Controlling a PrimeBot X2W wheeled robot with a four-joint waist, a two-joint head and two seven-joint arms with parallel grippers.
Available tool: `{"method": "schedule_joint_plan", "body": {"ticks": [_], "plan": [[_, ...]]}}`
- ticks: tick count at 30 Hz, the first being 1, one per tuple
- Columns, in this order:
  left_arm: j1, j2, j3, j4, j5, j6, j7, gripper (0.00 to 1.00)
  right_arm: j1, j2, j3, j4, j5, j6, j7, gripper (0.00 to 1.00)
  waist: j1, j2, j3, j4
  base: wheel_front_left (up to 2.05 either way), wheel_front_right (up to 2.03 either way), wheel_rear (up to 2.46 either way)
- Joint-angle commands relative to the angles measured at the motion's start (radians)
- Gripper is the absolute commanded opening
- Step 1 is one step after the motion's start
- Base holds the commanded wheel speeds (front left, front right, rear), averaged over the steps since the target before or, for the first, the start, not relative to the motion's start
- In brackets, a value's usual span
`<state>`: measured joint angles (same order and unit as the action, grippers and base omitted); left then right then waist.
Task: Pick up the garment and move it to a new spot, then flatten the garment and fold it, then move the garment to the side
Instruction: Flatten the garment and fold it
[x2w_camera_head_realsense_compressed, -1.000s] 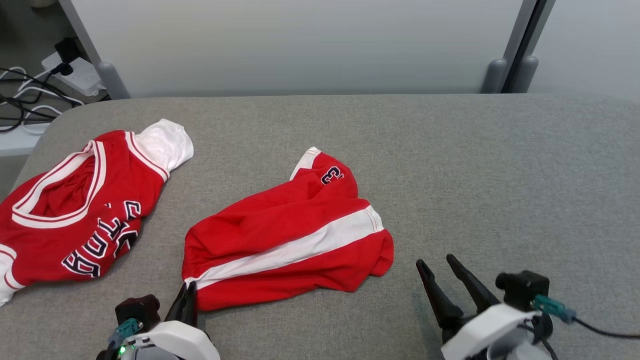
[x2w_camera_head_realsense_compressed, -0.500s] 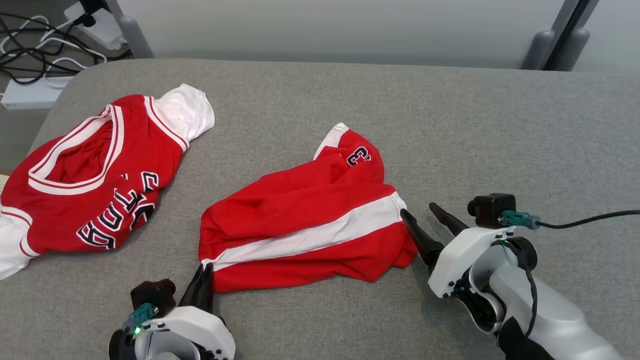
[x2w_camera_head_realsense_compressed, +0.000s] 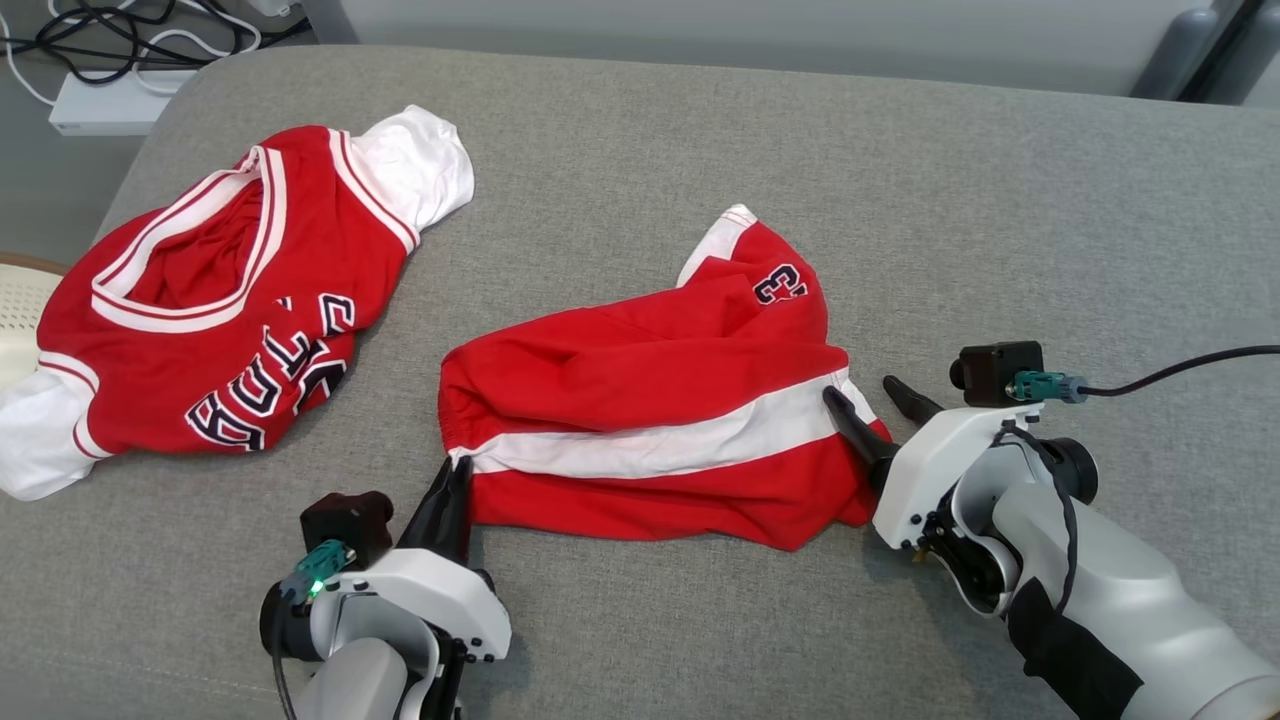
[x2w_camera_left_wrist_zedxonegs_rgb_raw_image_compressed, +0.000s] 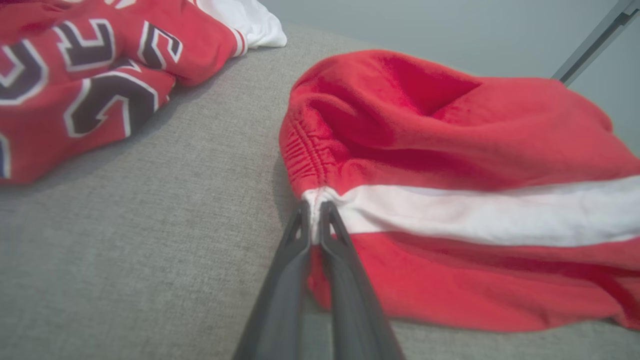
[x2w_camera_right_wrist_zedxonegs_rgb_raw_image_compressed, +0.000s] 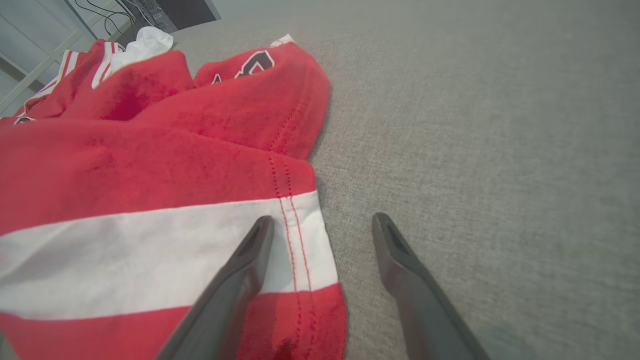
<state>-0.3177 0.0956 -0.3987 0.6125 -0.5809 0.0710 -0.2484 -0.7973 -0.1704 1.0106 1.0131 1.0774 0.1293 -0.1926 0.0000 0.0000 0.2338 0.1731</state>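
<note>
At the frame's lower left, the left tool (x2w_camera_head_realsense_compressed: 452, 482) pinches the waistband end of the red shorts (x2w_camera_head_realsense_compressed: 650, 420), whose long axis runs rightward across the grey tabletop (x2w_camera_head_realsense_compressed: 1000, 200) to the spread right tool (x2w_camera_head_realsense_compressed: 860, 388) straddling their hem.

Red jersey (x2w_camera_head_realsense_compressed: 230, 300), white sleeves, dark lettering, lies crumpled near the left edge of the grey fabric worktop (x2w_camera_head_realsense_compressed: 1000, 200), neck opening upward. Beyond the far-left corner: white power strip (x2w_camera_head_realsense_compressed: 105, 100), tangled black and white cables (x2w_camera_head_realsense_compressed: 130, 40).
</note>
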Motion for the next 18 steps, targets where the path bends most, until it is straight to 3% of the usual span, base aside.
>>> {"method": "schedule_joint_plan", "body": {"ticks": [1,2,3,5,6,13,18], "plan": [[-0.038,0.01,0.024,-0.011,0.015,-0.006,-0.013,0.0,0.001,0.012,0.018,0.001,0.017,0.001,0.007,1.0,0.0,0.0,0.005,0.009,0.0,0.0,0.0],[-0.043,0.008,0.021,-0.006,0.017,-0.008,-0.013,0.0,0.0,0.014,0.03,0.008,0.023,0.001,0.011,0.83,0.0,0.0,0.005,0.012,0.0,0.0,0.0],[-0.046,0.006,0.019,-0.001,0.017,-0.01,-0.013,0.0,-0.001,0.015,0.043,0.015,0.027,0.001,0.011,0.55,0.0,0.0,0.004,0.015,0.0,0.0,0.0],[-0.049,0.005,0.018,0.008,0.019,-0.013,-0.013,0.0,-0.001,0.018,0.067,0.027,0.034,0.001,0.012,0.22,0.0,0.0,0.001,0.018,0.0,0.0,0.0],[-0.048,0.005,0.02,0.011,0.019,-0.014,-0.013,0.0,0.0,0.019,0.079,0.031,0.036,0.001,0.011,0.0,0.0,0.0,-0.001,0.018,0.0,0.0,0.0],[-0.022,0.006,0.045,0.001,0.02,-0.017,-0.013,0.0,0.008,0.0,0.124,0.026,0.044,0.001,-0.046,0.0,0.0,0.0,-0.048,0.008,0.0,0.0,0.0],[0.011,0.008,0.069,-0.045,0.009,-0.036,-0.013,0.0,0.003,-0.059,0.059,-0.036,0.028,0.001,-0.068,0.0,0.0,0.0,-0.105,-0.024,0.0,0.0,0.0]]}}
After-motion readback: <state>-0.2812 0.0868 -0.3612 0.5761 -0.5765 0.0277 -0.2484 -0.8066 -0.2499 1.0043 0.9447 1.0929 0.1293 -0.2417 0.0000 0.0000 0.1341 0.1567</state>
